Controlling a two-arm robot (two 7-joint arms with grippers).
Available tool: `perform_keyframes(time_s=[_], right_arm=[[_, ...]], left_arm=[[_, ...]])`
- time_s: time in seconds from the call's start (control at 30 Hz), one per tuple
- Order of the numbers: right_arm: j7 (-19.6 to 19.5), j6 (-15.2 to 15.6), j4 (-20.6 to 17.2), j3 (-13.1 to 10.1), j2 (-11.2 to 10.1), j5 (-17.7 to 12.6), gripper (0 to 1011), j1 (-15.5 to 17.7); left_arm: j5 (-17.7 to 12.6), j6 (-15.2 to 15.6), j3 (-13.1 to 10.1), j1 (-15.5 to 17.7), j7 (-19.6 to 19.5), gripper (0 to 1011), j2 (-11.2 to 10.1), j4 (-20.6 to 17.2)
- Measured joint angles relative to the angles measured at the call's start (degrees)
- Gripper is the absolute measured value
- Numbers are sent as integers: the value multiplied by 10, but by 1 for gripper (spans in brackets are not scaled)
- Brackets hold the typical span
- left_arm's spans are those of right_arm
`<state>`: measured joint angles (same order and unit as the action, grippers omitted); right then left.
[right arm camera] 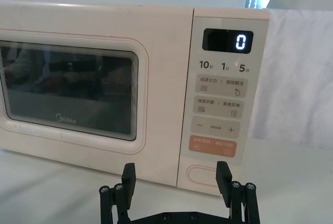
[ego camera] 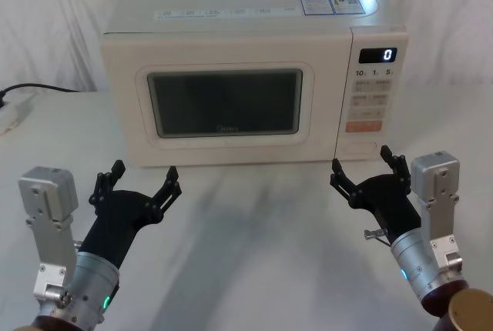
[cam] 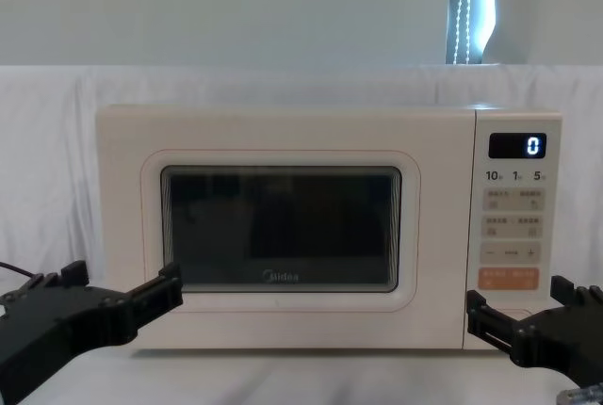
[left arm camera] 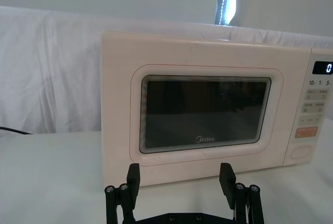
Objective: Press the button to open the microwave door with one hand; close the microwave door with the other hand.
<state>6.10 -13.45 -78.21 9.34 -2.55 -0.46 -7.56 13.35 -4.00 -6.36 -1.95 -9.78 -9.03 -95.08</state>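
Left gripper (ego camera: 139, 179) and right gripper (ego camera: 363, 168), both spread wide and holding nothing, hover over the table (ego camera: 254, 254) just near of a closed microwave.
Microwave door (cam: 283, 226) shut, flush with the body; "Midea" logo under the dark window; control strip at right shows a lit "0" on the display (right arm camera: 227, 41), then "10", "1", "5"; orange key (right arm camera: 212, 146) below; cream button (right arm camera: 202, 174) lowest, straight ahead of the right gripper, untouched.
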Motion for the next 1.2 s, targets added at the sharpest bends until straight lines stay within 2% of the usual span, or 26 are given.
perform_keyframes(time_s=[1.2], right_arm=[[0,0,0,0,0,0,1000,0]], left_arm=[[0,0,0,0,0,1001,0,0]])
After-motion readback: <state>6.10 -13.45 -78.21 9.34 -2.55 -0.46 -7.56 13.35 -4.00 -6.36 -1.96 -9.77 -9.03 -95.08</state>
